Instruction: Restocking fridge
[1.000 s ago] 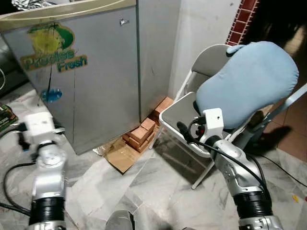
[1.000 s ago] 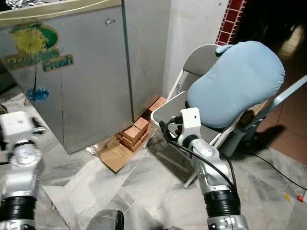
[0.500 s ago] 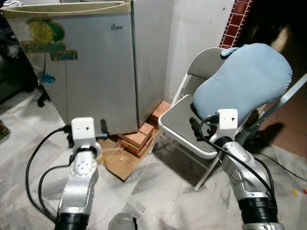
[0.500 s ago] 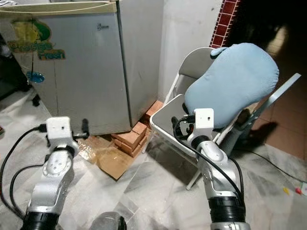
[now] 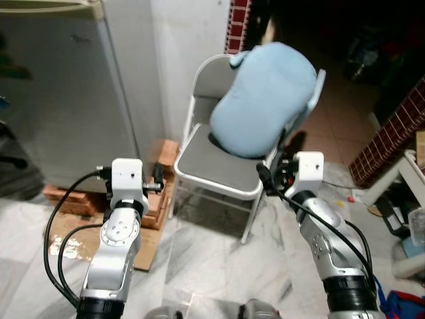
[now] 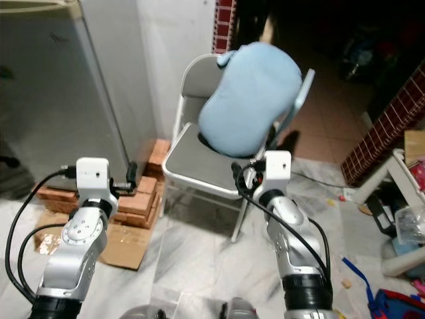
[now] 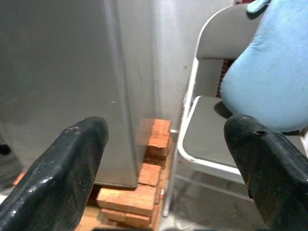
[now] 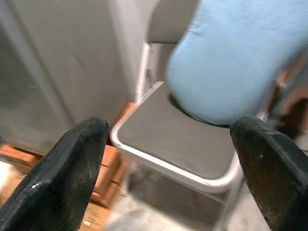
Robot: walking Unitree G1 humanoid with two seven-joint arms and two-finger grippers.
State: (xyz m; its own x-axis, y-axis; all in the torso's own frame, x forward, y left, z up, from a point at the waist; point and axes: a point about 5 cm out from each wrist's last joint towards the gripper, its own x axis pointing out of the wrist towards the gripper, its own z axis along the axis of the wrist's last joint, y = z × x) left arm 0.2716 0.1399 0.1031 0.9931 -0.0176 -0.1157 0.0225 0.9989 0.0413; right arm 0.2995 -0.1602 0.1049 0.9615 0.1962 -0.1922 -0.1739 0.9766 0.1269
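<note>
Grey metal fridge (image 5: 60,86) stands at far left, its door closed, beside a white wall. At its right foot we see stacked red bricks (image 5: 159,179) on flattened cardboard (image 5: 143,239) over the marble floor (image 5: 212,259). To the right stands a white folding chair (image 5: 219,166), a pale blue cushion (image 5: 265,100) propped against its back. Our left pincer (image 7: 163,159) is raised near the bricks, fingers spread wide and holding nothing. Our right pincer (image 8: 168,159) hangs just beside the chair seat's right edge, likewise wide open and empty.
</note>
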